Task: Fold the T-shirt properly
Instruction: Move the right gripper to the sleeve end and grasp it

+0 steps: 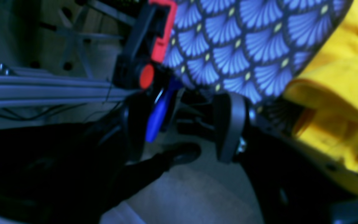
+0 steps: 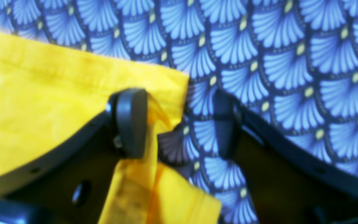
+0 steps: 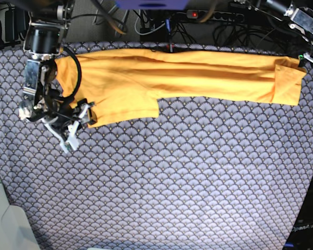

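The yellow-orange T-shirt [image 3: 188,73] lies in a long band along the far edge of the table, one sleeve [image 3: 125,107] hanging toward the middle. My right gripper [image 3: 78,125] stands open at the shirt's left end. In the right wrist view a corner of the shirt [image 2: 57,99] drapes around the left finger [image 2: 132,121] of the right gripper [image 2: 179,124], with a fold of fabric inside the gap. My left gripper [image 1: 182,127] is open and empty past the table's edge, the shirt [image 1: 337,93] to its right.
A blue-grey scallop-patterned cloth [image 3: 172,177] covers the whole table. A red and black clamp [image 1: 154,40] grips the table edge near the left gripper, with a metal rail [image 1: 42,90] and floor beyond. The left arm [image 3: 302,18] enters at the far right corner.
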Robot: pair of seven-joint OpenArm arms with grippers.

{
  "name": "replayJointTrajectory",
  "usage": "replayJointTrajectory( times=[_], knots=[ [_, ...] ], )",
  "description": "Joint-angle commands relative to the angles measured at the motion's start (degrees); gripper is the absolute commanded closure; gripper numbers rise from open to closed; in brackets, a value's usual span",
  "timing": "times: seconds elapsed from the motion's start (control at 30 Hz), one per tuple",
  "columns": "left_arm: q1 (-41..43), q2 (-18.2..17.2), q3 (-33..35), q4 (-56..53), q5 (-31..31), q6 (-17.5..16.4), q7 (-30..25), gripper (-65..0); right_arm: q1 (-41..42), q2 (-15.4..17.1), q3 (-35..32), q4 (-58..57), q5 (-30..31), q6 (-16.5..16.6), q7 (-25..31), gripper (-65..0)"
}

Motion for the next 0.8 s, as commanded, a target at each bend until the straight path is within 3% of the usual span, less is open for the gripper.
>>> replayJointTrajectory(
  times=[0.0, 0.27, 0.33, 0.53, 0.77],
  knots=[
    [0.0, -0.9, -0.1, 1.2, 0.2, 0.3, -0.7, -33.2, 0.9, 0.7, 0.1, -0.5, 0.0, -0.1, -0.1, -34.8],
    [-0.2, -0.8, -0.2, 1.3, 0.3, 0.3, -0.7, -33.2, 1.3, 0.9, -1.1, -2.8, 0.0, -0.1, 1.0, -32.1],
    [-0.2, -0.8, -0.2, 1.3, 0.3, 0.3, -0.7, -33.2, 1.2, 0.9, -1.1, -2.8, 0.1, -0.1, 1.1, -26.5],
    [-0.4, -0.8, -0.2, 1.3, 0.3, 0.3, -0.7, -33.2, -1.2, 0.1, -1.1, 1.7, 0.1, -0.1, 0.6, 0.0],
    [-0.4, -0.8, 0.0, 1.3, 0.3, 0.3, -0.7, -33.2, -6.5, 0.1, -1.1, 15.7, 0.3, -0.1, 0.5, 0.0]
  ],
)
